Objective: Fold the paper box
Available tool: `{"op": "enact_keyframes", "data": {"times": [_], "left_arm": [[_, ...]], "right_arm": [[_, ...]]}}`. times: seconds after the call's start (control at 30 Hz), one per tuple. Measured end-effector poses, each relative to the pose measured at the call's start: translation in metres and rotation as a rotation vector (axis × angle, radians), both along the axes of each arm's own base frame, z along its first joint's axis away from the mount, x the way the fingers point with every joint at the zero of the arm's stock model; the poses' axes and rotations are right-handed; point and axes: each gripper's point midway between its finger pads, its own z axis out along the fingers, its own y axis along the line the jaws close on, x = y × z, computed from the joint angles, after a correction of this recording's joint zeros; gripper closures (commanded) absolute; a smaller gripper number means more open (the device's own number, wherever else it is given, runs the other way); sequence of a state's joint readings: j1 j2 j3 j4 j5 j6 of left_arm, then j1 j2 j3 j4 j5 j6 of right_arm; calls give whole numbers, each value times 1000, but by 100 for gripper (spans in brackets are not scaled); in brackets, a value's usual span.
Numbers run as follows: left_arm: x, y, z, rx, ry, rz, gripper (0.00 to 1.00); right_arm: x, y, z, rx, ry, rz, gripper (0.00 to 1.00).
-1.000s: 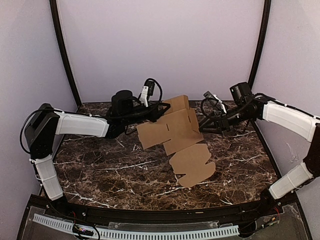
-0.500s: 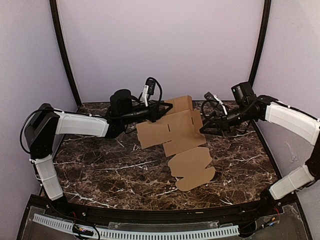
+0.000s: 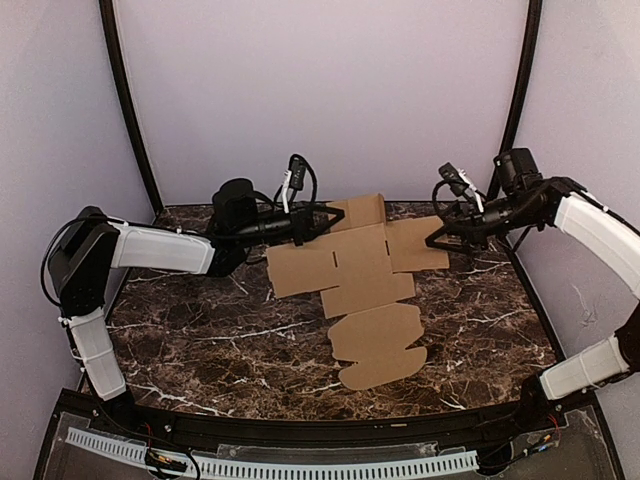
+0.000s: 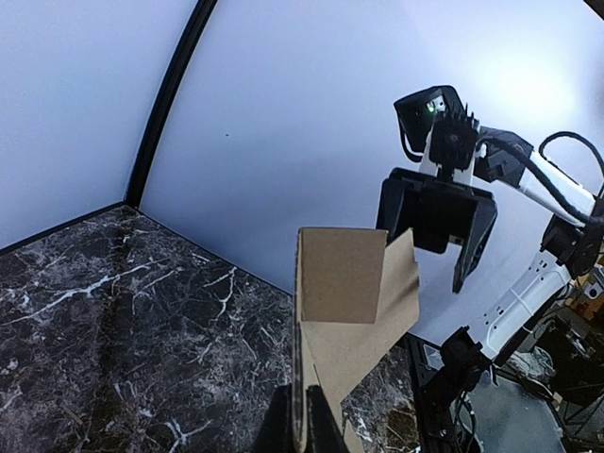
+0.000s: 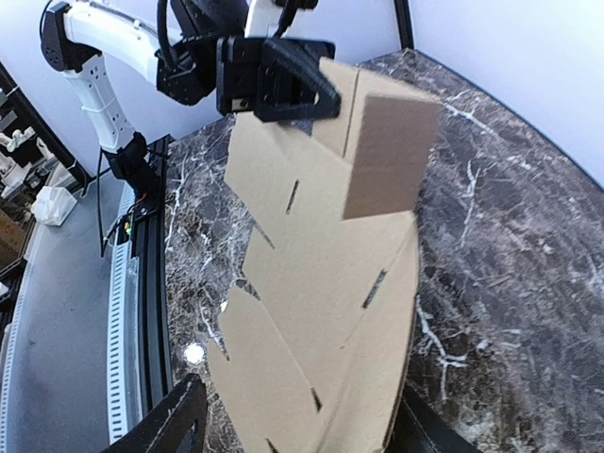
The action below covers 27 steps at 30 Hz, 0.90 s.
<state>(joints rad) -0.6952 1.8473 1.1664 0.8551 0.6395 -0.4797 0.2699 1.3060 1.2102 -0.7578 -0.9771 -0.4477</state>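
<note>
The paper box (image 3: pixel 360 275) is a flat brown die-cut sheet with slots and rounded tabs, held up slanting above the marble table (image 3: pixel 200 340). My left gripper (image 3: pixel 335 215) is shut on the sheet's far left edge; in the left wrist view the cardboard (image 4: pixel 354 302) stands edge-on between its fingers (image 4: pixel 326 429). My right gripper (image 3: pixel 437 240) is open at the sheet's right flap. In the right wrist view its fingers (image 5: pixel 179 415) stand wide apart with the sheet (image 5: pixel 311 274) spread between them, and the left gripper (image 5: pixel 326 99) shows at the top.
Lilac walls with black corner posts (image 3: pixel 130 110) close in the table on three sides. A black rail with a white toothed strip (image 3: pixel 300 462) runs along the near edge. The right gripper (image 4: pixel 425 255) hangs in front of the back wall.
My right gripper has moved to the right and farther back. The sheet has opened out flatter, with its right flap now spread toward that gripper. The left gripper keeps its hold.
</note>
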Motion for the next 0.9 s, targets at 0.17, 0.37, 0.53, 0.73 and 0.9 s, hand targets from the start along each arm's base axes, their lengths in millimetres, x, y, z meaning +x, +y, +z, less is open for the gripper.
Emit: {"op": "enact_keyframes", "data": {"times": [0.17,0.37,0.53,0.73,0.9], "left_arm": [[-8,2,-3,7,4,-44,99],[-10,2,-2,7,7,-53,99],[-10,2,-7,22,25,-52,99],[-12,2,-7,29,33,-60,99],[-19,3,1,20,18,-88,99]], "right_arm": [[13,-15,31,2,-106,-49,32],[34,4,41,-37,-177,-93,20],[45,42,47,-57,-199,-62,13],[66,53,36,-81,-160,-78,11],[76,54,15,-128,-128,-98,14]]}}
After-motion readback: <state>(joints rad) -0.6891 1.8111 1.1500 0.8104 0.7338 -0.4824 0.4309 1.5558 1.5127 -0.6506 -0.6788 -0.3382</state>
